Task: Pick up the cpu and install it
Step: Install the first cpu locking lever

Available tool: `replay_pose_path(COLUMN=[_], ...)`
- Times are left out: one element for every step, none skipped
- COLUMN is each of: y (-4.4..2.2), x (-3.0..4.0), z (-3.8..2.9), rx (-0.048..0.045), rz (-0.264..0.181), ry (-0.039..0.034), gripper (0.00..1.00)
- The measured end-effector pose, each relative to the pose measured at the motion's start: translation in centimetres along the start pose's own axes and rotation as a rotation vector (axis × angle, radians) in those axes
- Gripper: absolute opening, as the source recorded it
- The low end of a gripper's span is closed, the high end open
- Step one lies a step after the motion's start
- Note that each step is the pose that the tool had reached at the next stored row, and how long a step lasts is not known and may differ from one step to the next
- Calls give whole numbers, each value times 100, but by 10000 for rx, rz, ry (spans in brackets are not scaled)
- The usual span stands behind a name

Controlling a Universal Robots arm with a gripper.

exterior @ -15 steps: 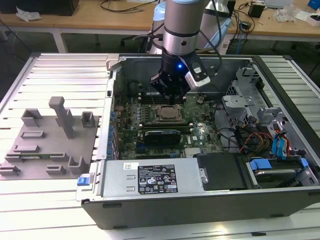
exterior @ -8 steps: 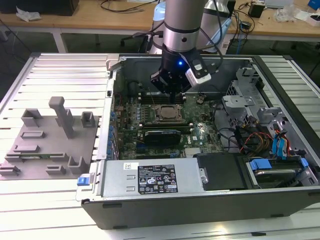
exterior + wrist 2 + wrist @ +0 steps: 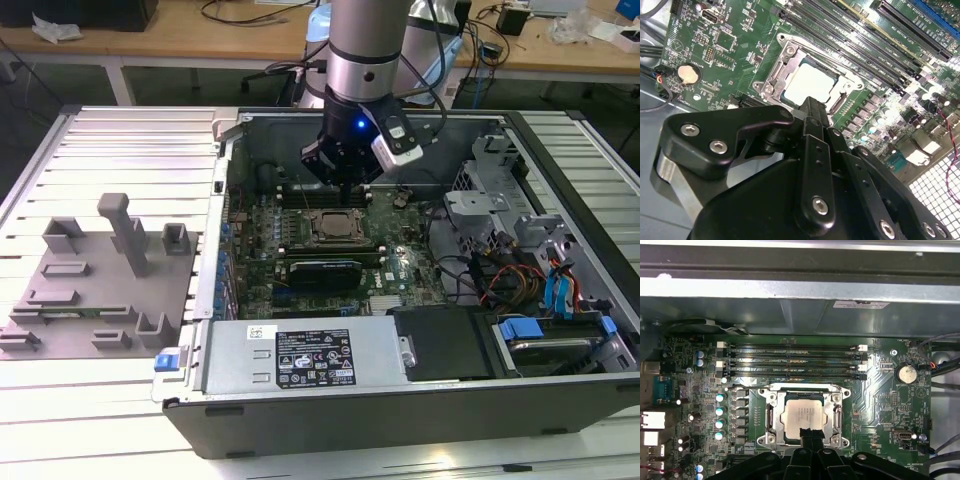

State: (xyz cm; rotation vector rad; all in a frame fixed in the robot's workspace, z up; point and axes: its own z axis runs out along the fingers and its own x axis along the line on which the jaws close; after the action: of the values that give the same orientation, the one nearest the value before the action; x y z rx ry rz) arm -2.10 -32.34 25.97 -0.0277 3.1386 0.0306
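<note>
Silvery-white metal marks the cpu (image 3: 804,415), which lies flat inside the socket frame (image 3: 771,412) on the green motherboard (image 3: 875,410). The board sits in the open computer case (image 3: 400,425).

We see the gripper (image 3: 810,433) right at one edge of the chip in the first wrist view. Its two black fingers are drawn tight together with nothing between them. The tips cover a sliver of that edge, so we cannot tell whether they press on the chip or stand just above it.

In the second wrist view the gripper's own black linkage blocks a large part of the board and hides one side of the socket frame. In the exterior view the arm's wrist (image 3: 365,60) stands over the board and covers the area behind the socket. From there we find the chip hard to tell apart from the frame around it.

We make out faint markings on the chip's top, but they are not legible. A sticker (image 3: 860,304) on the case wall beyond the memory slots (image 3: 790,360) carries print too small to read. So does the black label (image 3: 313,358) on the power supply.

A grey plastic tray (image 3: 90,290) with upright posts lies well apart, on the slatted table (image 3: 130,150) at the exterior view's left.
</note>
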Motion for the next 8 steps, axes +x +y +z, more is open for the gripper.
replay_pose_path(y=[0, 0, 0, 0, 0, 0, 0, 1], x=[0, 0, 0, 4, 9, 16, 24, 35], z=[0, -1, -1, -1, -1, -1, -1, -2], rx=[0, 0, 0, 1, 1, 0, 0, 1], rz=[0, 0, 0, 1, 0, -1, 0, -1], ry=[0, 0, 0, 0, 0, 0, 0, 0], gripper=[11, 11, 11, 11, 11, 11, 11, 11])
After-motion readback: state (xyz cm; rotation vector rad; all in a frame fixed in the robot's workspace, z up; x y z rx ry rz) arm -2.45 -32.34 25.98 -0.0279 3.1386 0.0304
